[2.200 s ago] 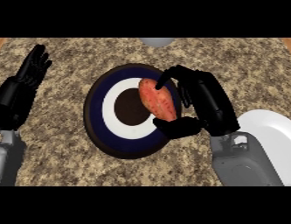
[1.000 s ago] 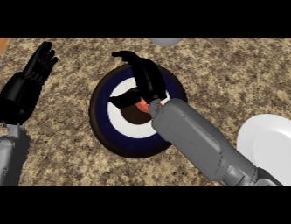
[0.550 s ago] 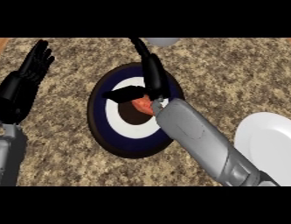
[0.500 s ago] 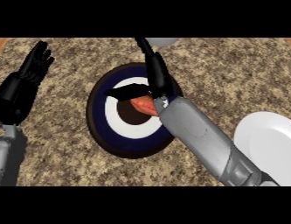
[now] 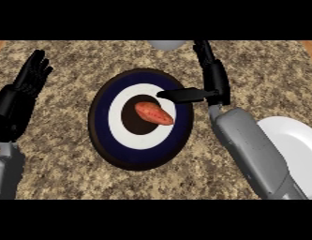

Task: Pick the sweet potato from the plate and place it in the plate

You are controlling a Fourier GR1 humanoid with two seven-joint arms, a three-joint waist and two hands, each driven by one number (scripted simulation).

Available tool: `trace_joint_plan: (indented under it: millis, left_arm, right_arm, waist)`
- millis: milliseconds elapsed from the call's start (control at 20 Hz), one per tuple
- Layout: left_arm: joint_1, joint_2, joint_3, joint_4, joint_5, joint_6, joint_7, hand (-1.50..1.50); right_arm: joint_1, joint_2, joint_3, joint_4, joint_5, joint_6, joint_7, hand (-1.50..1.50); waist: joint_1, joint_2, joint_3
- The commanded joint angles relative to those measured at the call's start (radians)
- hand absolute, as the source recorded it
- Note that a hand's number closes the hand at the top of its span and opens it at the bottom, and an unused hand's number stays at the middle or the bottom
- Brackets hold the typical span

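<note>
An orange-red sweet potato (image 5: 153,113) lies in the dark middle of a round plate (image 5: 111,138) with navy, white and black rings. My right hand (image 5: 212,82) stands just right of that plate, fingers straight and pointing away, thumb stretched left over the plate's rim close to the sweet potato without holding it. A plain white plate (image 5: 303,154) sits at the right edge, partly covered by my right forearm. At the left edge my left hand (image 5: 18,103) rests open, fingers up.
The speckled granite counter (image 5: 68,173) fills the view, with wooden strips at the far left and right top corners. A pale grey round object (image 5: 167,44) shows at the top edge, just beyond the ringed plate.
My right hand has let go of the sweet potato, opened and swung to the right of the ringed plate. The sweet potato now lies uncovered at the plate's centre. My left hand barely moved.
</note>
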Motion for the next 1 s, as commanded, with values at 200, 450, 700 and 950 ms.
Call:
trace_joint_plan:
  millis: [200,450,700,950]
  left_arm:
    - [-0.029,-0.015,0.001,0.013,-0.01,0.011,0.009,0.0]
    - [0.055,-0.042,-0.023,-0.009,-0.04,0.01,-0.063,0.0]
    - [0.052,-0.03,-0.008,-0.084,-0.005,-0.013,0.037,0.0]
    - [0.016,-0.021,0.013,0.008,0.002,-0.03,-0.013,0.0]
  right_arm:
    - [0.184,-0.161,-0.124,-0.05,-0.048,0.235,-0.135,-1.5]
    - [0.178,-0.25,-0.222,0.061,-0.073,0.391,-0.204,-1.5]
    - [0.194,-0.232,-0.245,0.127,-0.012,0.459,-0.274,-1.5]
    - [0.185,-0.333,-0.334,0.283,0.01,0.525,-0.436,-1.5]
  waist:
    - [-0.005,0.0,0.0]
    - [0.004,0.001,0.0]
    - [0.006,0.0,0.0]
    - [0.008,0.005,0.0]
